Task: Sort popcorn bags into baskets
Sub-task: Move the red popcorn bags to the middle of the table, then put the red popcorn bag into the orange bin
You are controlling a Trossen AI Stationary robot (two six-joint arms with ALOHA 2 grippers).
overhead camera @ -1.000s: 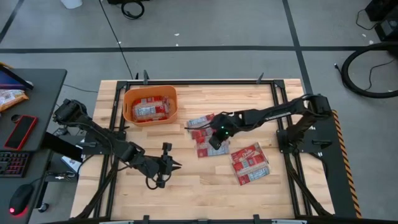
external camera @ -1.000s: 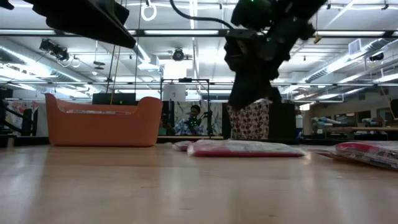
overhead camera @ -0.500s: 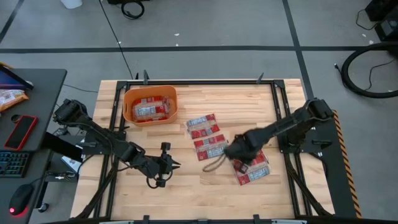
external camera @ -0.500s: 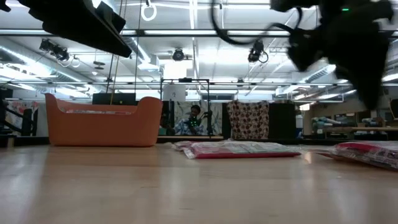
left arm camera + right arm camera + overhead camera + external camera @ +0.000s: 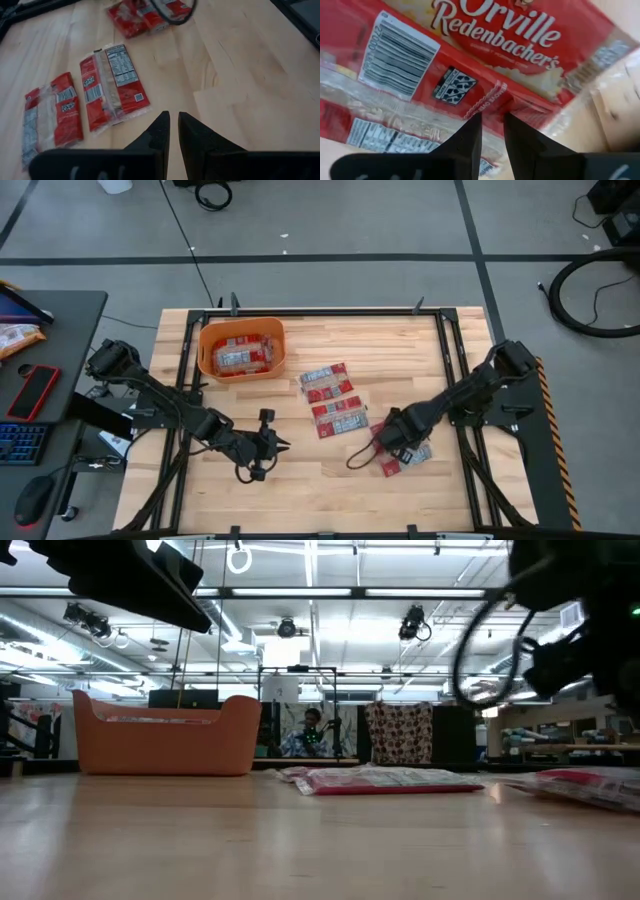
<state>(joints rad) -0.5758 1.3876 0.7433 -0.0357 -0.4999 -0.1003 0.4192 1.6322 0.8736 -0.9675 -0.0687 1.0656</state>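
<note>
The orange basket (image 5: 205, 350) (image 5: 165, 735) stands at the table's far left with red popcorn bags (image 5: 240, 356) lying in it. Two more bags (image 5: 325, 381) (image 5: 340, 418) lie flat mid-table. At the near right is a small pile of bags (image 5: 412, 454) (image 5: 495, 60) (image 5: 590, 785). My right gripper (image 5: 392, 442) (image 5: 492, 122) hangs close over that pile, pointing down, open by a narrow gap. I see no touch. My left gripper (image 5: 286, 445) (image 5: 173, 120) waits slightly open over bare wood at the near left.
A dark metal frame (image 5: 300, 311) rims the table. A cable loop (image 5: 360, 456) hangs beside my right gripper. A side desk on the left carries a phone (image 5: 33, 391) and an orange snack bag (image 5: 15, 336). A person (image 5: 315, 730) sits beyond the far edge. Bare wood lies along the near side.
My right gripper has swept from above the two mid-table bags toward the table's near right corner and come down over the pile there. The bags have stayed where they lay.
</note>
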